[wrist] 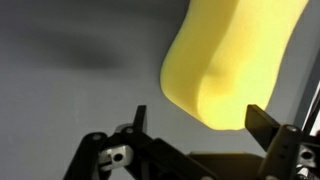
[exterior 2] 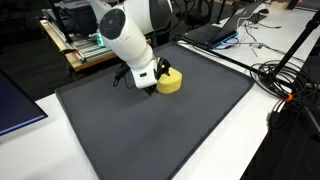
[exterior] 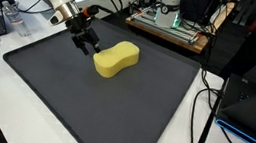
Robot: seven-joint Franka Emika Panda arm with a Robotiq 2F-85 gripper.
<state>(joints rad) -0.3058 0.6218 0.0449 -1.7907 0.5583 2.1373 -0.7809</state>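
Observation:
A yellow peanut-shaped sponge (exterior: 116, 59) lies on a dark grey mat (exterior: 83, 101). It also shows in an exterior view (exterior 2: 170, 82) and in the wrist view (wrist: 230, 55). My gripper (exterior: 87, 46) is open and hovers just beside the sponge's near end, low over the mat. In the wrist view the two dark fingers (wrist: 200, 125) stand apart with the sponge's rounded end just ahead of them, between the tips but not clamped. In an exterior view the arm's white body (exterior 2: 135, 35) hides part of the gripper (exterior 2: 150, 80).
A wooden rack with electronics (exterior: 170, 25) stands behind the mat. Black cables (exterior: 204, 103) run along the mat's side. A laptop (exterior 2: 215, 32) and more cables (exterior 2: 285, 75) lie on the white table. A dark pad (exterior 2: 15, 105) lies past the mat's edge.

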